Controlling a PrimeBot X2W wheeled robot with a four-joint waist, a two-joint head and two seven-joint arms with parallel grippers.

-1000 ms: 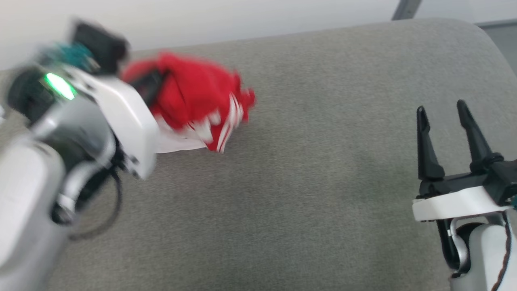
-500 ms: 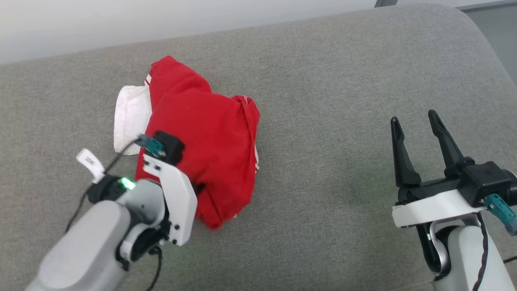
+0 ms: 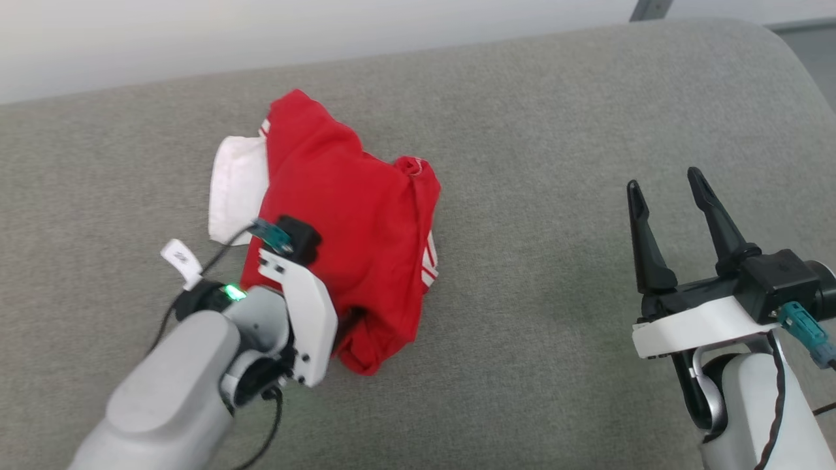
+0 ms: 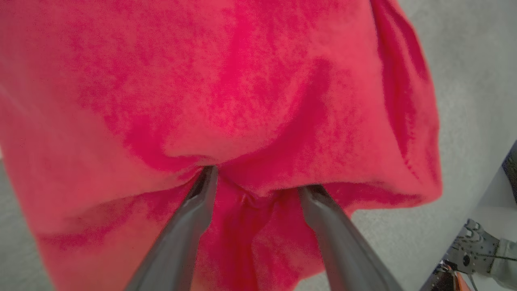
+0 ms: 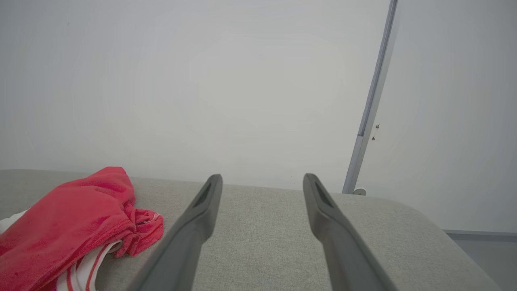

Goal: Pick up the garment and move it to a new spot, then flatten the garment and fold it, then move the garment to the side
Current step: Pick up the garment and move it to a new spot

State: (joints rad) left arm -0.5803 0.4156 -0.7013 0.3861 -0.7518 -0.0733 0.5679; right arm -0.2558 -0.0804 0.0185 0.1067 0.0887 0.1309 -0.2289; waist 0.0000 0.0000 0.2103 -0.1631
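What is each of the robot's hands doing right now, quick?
Left hand: open, pushed into a fold of the garment, not clamped on it.
Right hand: open, holding nothing.

The crumpled soft-fabric T-shirt [image 3: 339,196] is coloured bright red, with a white sleeve and double white stripes. The padded woven surface [image 3: 535,117] is seen in plain light grey.
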